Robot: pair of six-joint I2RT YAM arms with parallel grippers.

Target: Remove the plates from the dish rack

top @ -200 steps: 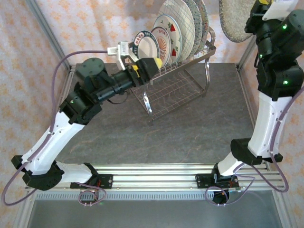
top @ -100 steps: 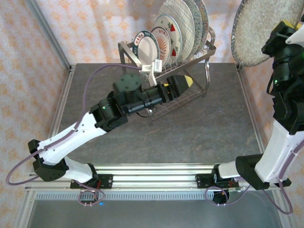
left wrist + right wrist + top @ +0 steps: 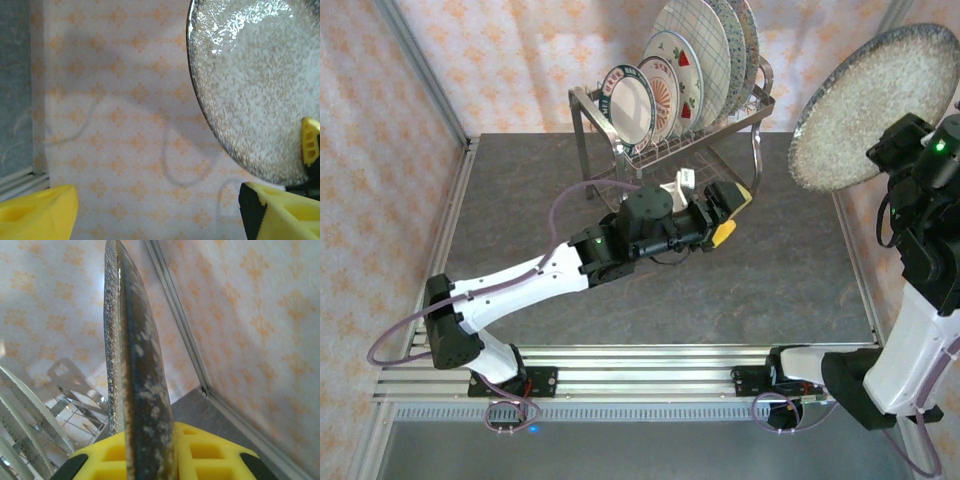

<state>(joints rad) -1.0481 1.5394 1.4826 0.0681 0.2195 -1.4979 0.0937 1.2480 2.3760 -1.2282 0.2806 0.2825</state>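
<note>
On the right side, up in the air, the right gripper (image 3: 903, 135) is shut tight on the edge of the big speckled plate (image 3: 875, 105). In the right wrist view its yellow fingers (image 3: 200, 455) pinch the plate's rim from both sides, and the plate stands up thin and edge-on between them. The plate is held past the right edge of the table (image 3: 770, 270), well apart from the rack (image 3: 757, 160). The left gripper (image 3: 732, 212) is high over the table, in front of the rack. Its fingers are wide apart with nothing between them. In the left wrist view the two yellow fingers (image 3: 35, 215) sit at the bottom corners, and the speckled plate shows up high on the right against the wall (image 3: 115, 115) with little orange shapes. The shiny wire rack stands at the back of the table. Plates stand in a row on its top shelf: a small plate with dark letters (image 3: 630, 100), a plate with red fruit (image 3: 668, 85), and a bigger plate with crossing lines (image 3: 695, 45), with more behind it.
</note>
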